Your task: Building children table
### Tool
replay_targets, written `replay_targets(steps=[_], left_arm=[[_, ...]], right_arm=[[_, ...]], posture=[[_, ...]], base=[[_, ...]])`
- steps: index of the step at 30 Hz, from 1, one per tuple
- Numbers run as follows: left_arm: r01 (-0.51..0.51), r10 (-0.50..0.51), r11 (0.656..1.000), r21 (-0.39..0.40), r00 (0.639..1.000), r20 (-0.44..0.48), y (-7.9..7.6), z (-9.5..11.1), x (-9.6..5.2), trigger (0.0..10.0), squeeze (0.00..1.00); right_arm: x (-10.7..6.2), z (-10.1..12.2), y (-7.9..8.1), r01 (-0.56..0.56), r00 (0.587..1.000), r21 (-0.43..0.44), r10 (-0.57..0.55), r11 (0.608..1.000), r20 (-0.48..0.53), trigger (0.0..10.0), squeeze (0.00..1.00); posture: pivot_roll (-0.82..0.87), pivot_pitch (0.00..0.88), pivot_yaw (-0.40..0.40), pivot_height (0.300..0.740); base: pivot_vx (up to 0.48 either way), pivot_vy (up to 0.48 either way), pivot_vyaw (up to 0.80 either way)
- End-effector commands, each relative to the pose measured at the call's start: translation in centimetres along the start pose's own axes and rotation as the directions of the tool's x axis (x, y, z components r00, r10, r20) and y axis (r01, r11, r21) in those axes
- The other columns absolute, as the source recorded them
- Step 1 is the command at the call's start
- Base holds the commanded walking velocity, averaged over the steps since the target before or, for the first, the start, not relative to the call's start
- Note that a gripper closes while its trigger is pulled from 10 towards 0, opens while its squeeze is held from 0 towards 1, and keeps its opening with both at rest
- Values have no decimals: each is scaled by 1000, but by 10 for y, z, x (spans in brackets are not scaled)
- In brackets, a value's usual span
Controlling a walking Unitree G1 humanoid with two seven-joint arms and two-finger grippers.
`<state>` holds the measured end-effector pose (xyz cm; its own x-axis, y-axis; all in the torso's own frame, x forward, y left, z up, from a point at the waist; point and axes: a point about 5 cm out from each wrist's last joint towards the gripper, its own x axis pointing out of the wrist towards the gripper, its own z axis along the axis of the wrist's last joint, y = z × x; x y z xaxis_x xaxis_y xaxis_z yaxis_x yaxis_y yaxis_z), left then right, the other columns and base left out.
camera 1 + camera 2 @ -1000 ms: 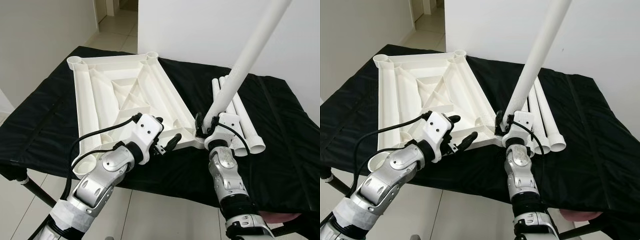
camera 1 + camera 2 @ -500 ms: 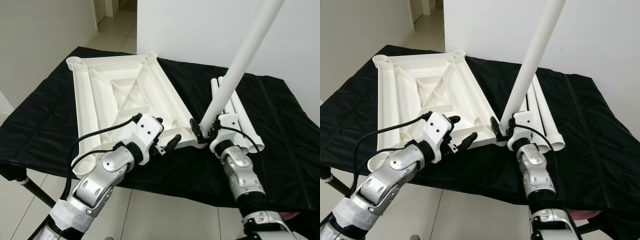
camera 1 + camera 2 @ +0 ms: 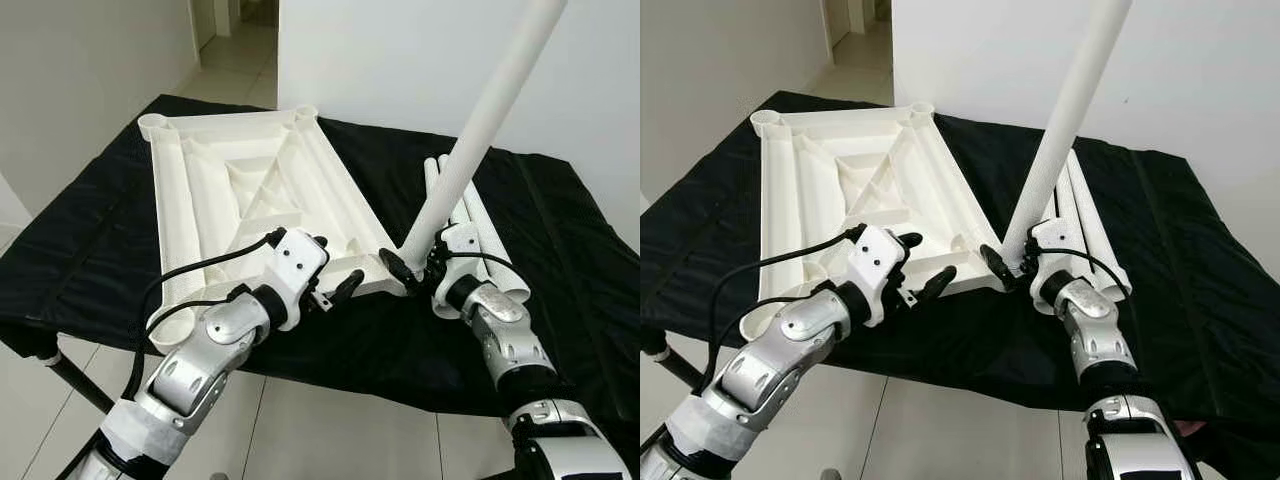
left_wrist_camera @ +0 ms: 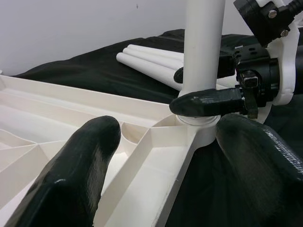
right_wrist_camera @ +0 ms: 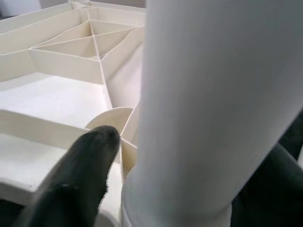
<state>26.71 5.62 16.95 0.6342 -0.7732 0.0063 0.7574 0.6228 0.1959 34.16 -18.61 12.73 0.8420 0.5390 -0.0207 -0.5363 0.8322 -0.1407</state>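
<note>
the right pincer [image 3: 408,268] is closed around the foot of a long white leg tube [image 3: 478,134], one black finger [image 4: 208,102] being laid across the tube just above its base. the tube is held tilted, its top leaning away to the robot's right, and its lower end is set in the corner socket [image 4: 201,130] of the white table top panel [image 3: 250,205], at the near right corner. the left pincer [image 3: 335,287] is held wide, nothing being gripped; its two black fingers [image 4: 78,177] are spread on either side of the panel's near edge, just beside that same corner. the panel is laid upside down, its ribbed underside turned upward, with round sockets seen at its corners. three more white leg tubes [image 3: 480,235] are laid side by side just to the right of the held tube. everything is carried on a tabletop covered with a black cloth [image 3: 560,260]. a tiled floor [image 3: 240,50] is seen beyond, beside white walls.
</note>
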Motion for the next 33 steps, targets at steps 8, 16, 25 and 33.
replay_targets(steps=[8,16,25,33], left_arm=[[148,-148,989,-1,989,-9,-10,1,1,10000,0],[144,-144,990,-3,990,-10,-10,0,0,10000,0],[163,-163,987,-7,987,-10,-14,-1,1,10000,0],[177,-177,984,-2,984,-7,-15,1,1,10000,0]], right_arm=[[2,-3,-1,-65,998,-7,65,998,-27,0,0],[1,-10,0,-60,997,13,61,998,-46,0,0],[5,-27,19,79,994,99,-71,992,-79,10000,0],[8,-28,31,65,997,123,-60,990,-45,10000,0]], posture=[[16,0,-46,740],[17,0,-48,740],[7,0,-43,740],[17,0,-45,740]], base=[[0,0,0],[0,0,0],[0,0,0],[0,0,0]])
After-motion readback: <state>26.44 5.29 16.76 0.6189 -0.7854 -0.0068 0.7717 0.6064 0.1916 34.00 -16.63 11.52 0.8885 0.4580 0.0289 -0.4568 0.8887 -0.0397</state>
